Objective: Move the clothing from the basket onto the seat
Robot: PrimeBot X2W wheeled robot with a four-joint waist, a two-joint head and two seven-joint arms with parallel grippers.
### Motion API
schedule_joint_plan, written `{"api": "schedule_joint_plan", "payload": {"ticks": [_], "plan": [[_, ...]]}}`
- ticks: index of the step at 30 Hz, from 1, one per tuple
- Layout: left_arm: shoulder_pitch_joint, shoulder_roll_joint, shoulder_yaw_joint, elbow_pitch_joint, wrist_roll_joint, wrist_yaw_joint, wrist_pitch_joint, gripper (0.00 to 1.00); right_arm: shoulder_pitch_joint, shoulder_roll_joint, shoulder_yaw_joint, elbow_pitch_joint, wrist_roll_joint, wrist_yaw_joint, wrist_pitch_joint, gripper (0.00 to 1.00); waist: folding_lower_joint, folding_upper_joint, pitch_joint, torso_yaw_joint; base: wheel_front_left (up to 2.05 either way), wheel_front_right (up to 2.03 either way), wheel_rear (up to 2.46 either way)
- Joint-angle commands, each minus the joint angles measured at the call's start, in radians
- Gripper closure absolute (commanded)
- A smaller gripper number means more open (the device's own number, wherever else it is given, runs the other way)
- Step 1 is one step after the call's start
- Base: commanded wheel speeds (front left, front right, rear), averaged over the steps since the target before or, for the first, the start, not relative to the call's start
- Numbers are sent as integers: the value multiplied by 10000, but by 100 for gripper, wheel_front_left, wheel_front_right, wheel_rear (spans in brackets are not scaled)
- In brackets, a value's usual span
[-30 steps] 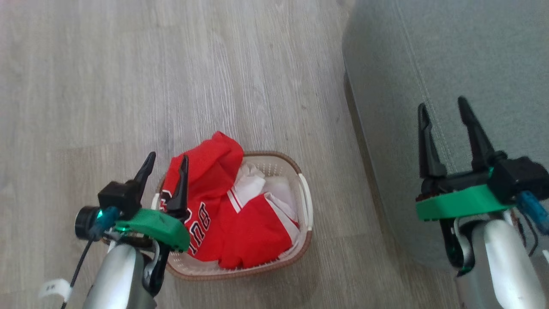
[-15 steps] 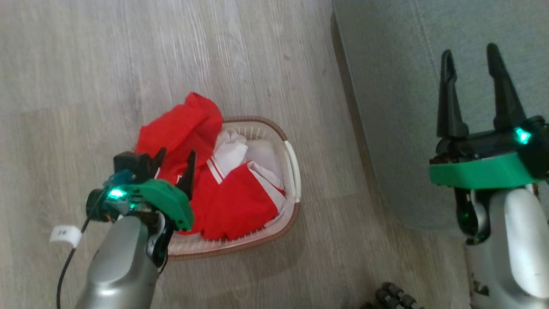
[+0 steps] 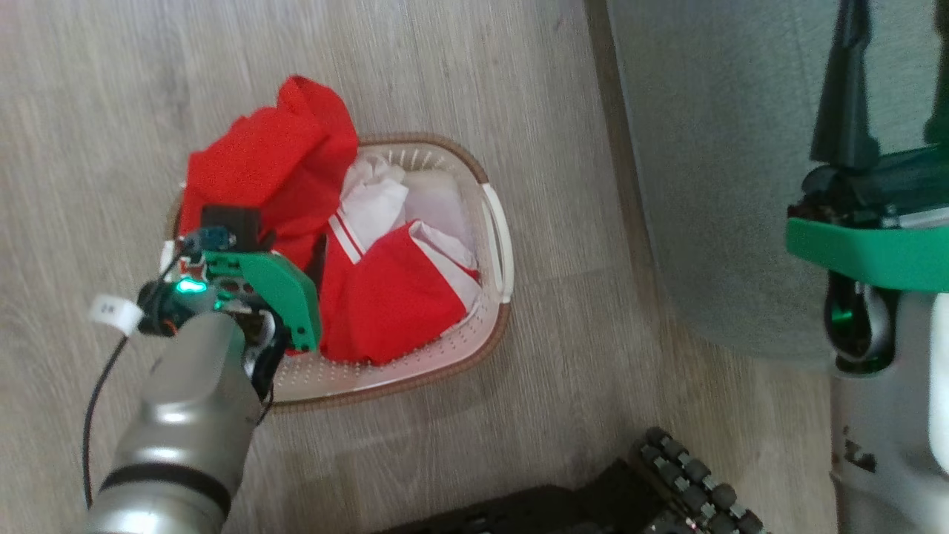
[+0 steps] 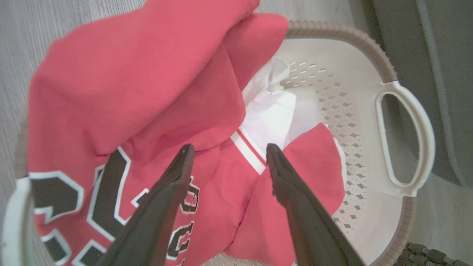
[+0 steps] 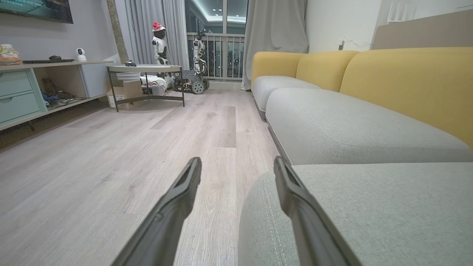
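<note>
Wood-look floor (image 3: 445, 74), basket (image 3: 495, 222) parked just beside seat (image 3: 712, 185). Task barely started, no grab made yet.

All clothing (image 3: 385, 304) is in the basket, nothing on seat. Jersey (image 4: 111, 111) is heaped on basket's side away from seat and laps over that rim; 2nd red pc sits toward the seat side. L gripper (image 4: 230, 147) is over basket, fingers spread, tips straddling the white-striped trim mid-pile; fabric contact, can't tell. R gripper (image 5: 237, 160) is spread too and empty, at seat's rounded edge, well apart from basket. Left to do: pinch, lift clear of rim, cross the floor strip btw basket and seat, drop, repeat. Room: floor open on basket's far and outer sides, seat wall close by its white handle (image 4: 406, 140). Likely snag is fabric dragging the rim.
</note>
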Motion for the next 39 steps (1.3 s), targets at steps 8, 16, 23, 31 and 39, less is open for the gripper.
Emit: {"api": "schedule_joint_plan", "payload": {"ticks": [8,16,23,31,39], "plan": [[-1243,342,-3,1219,175,347,31,0,-323,-87,41,-773,223,-2,-63,0,-2,0,1147,-212,0,0,0],[-2163,502,-287,2011,367,586,634,0,-535,-87,132,-1125,298,-2,-63,0,-2,0,1898,-514,0,0,0],[-2333,599,-605,2292,485,532,1853,0,-551,-87,122,-1250,323,-2,-63,0,-2,0,2286,-652,0,0,0],[-2309,629,-806,2362,424,333,2392,44,-526,-87,125,-1253,326,-2,-63,0,-2,0,2406,-665,0,0,0],[-2409,599,-1008,2379,351,139,2272,100,-573,-87,123,-1192,276,-2,-63,0,-2,0,2344,-543,0,0,0]]}}
